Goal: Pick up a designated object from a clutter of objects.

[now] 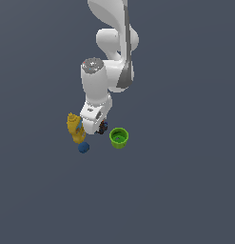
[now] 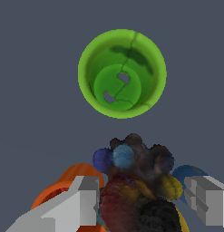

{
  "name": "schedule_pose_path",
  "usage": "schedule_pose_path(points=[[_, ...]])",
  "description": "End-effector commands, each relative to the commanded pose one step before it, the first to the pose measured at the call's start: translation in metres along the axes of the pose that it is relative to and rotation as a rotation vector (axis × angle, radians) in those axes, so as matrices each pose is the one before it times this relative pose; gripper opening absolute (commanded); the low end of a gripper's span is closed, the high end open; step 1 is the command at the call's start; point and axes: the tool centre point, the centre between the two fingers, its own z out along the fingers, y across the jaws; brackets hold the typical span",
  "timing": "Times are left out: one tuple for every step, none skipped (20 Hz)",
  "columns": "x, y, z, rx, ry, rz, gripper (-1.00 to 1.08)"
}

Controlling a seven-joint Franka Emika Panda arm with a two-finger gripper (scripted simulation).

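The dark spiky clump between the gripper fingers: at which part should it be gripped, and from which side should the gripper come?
Judging by the wrist view, grip the dark spiky clump across its wide middle, coming straight down from above. The two fingers already stand on opposite sides of it. Its bumpy outline offers no flat faces, so the bulky centre seems safest. The orange cup sits close beside one finger, leaving little room sideways.

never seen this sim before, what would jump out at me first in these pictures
The white arm dominates the exterior view, its end effector down among the clutter between the yellow bottle and the bright green cup. In the wrist view, the dark spiky clump sits between the two open grey fingers, with the green cup standing apart beyond it. An orange cup peeks from behind one finger.
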Motion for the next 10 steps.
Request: schedule_pose_path(points=[[0.00381,-0.00624,-0.02074,0.00122,0.00019,0.00064,-1.00],[0.00156,-0.00258,-0.00822,0.00115,0.00012,0.00031,-1.00],[0.00157,-0.00258,-0.00828,0.00124,0.00016,0.00034,-1.00],[0.00161,-0.00262,-0.00843,0.00114,0.00017,0.00031,-1.00],[0.00164,-0.00265,-0.00857,0.00114,0.00019,0.00032,-1.00],[0.00167,-0.00268,-0.00873,0.00114,0.00018,0.00032,-1.00],[0.00168,-0.00269,-0.00883,0.00131,0.00020,0.00038,-1.00],[0.00174,-0.00276,-0.00905,0.00104,0.00013,0.00031,-1.00],[0.00166,-0.00264,-0.00882,0.00131,0.00013,0.00041,-1.00],[0.00166,-0.00263,-0.00880,0.00114,0.00008,0.00037,-1.00]])
